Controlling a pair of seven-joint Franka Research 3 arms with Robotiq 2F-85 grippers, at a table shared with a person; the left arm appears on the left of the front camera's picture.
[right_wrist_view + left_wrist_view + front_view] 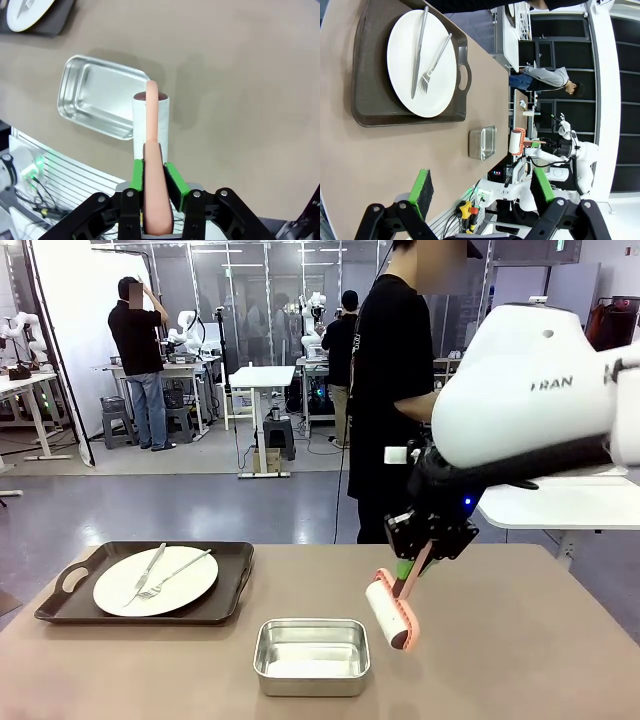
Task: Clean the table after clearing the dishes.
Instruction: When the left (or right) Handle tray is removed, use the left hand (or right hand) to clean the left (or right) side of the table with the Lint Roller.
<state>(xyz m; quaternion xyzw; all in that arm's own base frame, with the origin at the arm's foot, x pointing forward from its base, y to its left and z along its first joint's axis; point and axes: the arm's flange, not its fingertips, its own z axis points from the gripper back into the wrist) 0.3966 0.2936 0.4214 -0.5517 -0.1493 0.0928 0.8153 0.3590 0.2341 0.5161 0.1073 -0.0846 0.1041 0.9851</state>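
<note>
The beige table [530, 640] carries a dark brown tray [225, 605] at the left with one of the dishes, a white plate [155, 581], bearing a fork and a knife. My right gripper [410, 562] is shut on the pink handle of a lint roller [392, 612], whose white roll hangs tilted just above the table, right of a steel pan [312, 655]. In the right wrist view the right gripper [152, 172] clamps the handle, with the roll [150, 120] beside the pan [100, 102]. My left gripper [482, 185] stands open and holds nothing above the table [370, 160], the plate [422, 62] beyond it.
A person in black stands at the table's far side, behind my right arm. A white side table [570, 502] is at the right. Bare tabletop stretches right of the pan and roller. Other people and benches show far back.
</note>
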